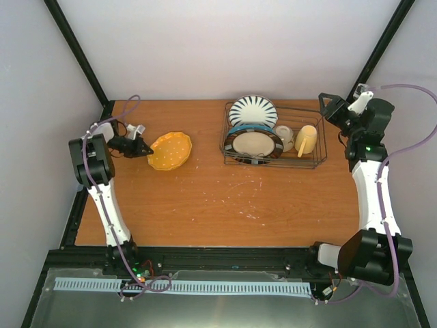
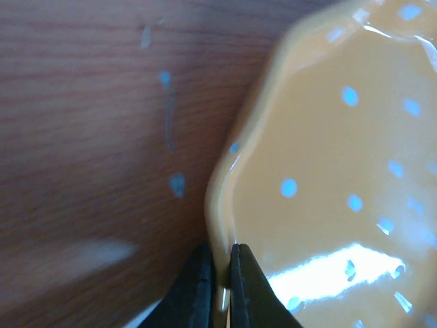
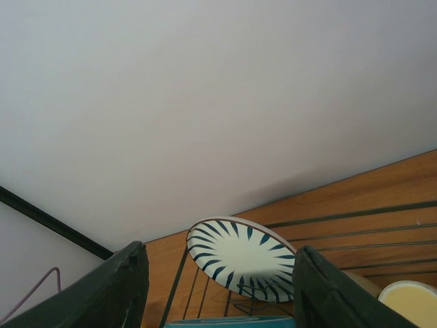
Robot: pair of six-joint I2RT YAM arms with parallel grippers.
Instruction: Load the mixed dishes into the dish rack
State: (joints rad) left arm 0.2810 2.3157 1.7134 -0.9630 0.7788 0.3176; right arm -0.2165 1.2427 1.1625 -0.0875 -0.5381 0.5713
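While the dish rack [image 1: 322, 154] at far right holds the striped white plate [image 1: 252, 109] upright at its far-left end, the teal plate [image 1: 240, 129] leaning just near of it, and the small white bowl [image 1: 283, 135] and pale yellow mug [image 1: 306, 139] to the right, the orange-yellow plate [image 1: 172, 150] lies on the table [image 1: 225, 205], well left of the rack. Left gripper [image 2: 220, 263] is pinched narrow on that plate's left rim, with the rim between its fingers. Right gripper [image 3: 220, 251] hangs part open and empty, just right of the rack's far right corner.
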